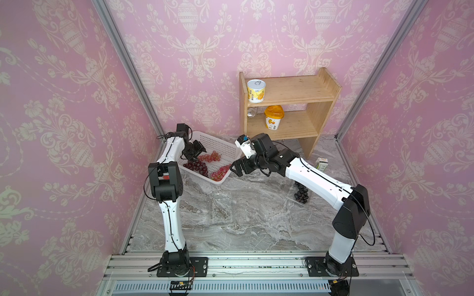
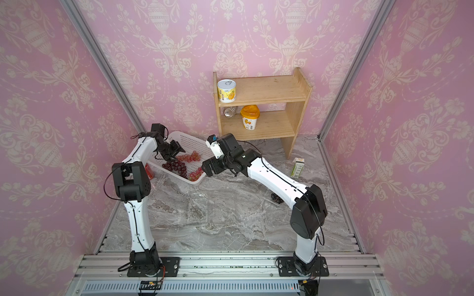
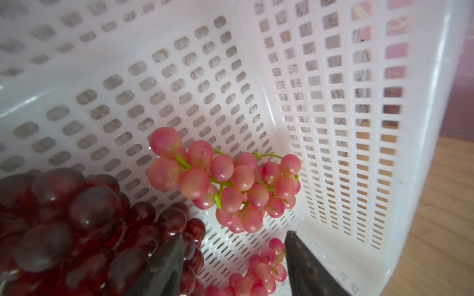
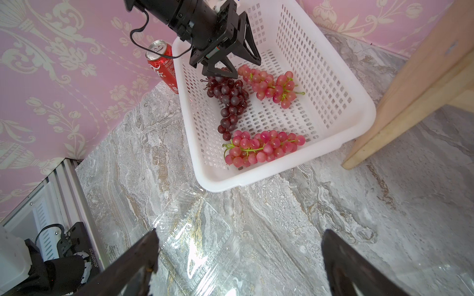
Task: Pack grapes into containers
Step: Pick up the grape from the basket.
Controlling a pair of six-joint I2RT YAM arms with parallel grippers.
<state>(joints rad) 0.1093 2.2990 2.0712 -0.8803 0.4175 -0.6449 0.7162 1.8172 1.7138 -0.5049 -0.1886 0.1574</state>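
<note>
Now, dark bunch (image 4: pixel 230 102) in basket (image 4: pixel 269 176), tip toward pink bunch (image 4: pixel 264 148), stem end under left gripper (image 3: pixel 233 237), right gripper (image 4: pixel 239 234), both spread.

Four grape bunches (image 4: pixel 232 102) (image 4: pixel 269 87) (image 4: pixel 261 148) (image 1: pixel 300 191), two clear containers (image 4: pixel 200 238) (image 1: pixel 289 191), one white basket (image 4: pixel 320 77).

text: none legible | red can (image 4: pixel 162 64): white lettering, blurred | black joint sticker (image 4: pixel 89 258): serial, unclear
</note>
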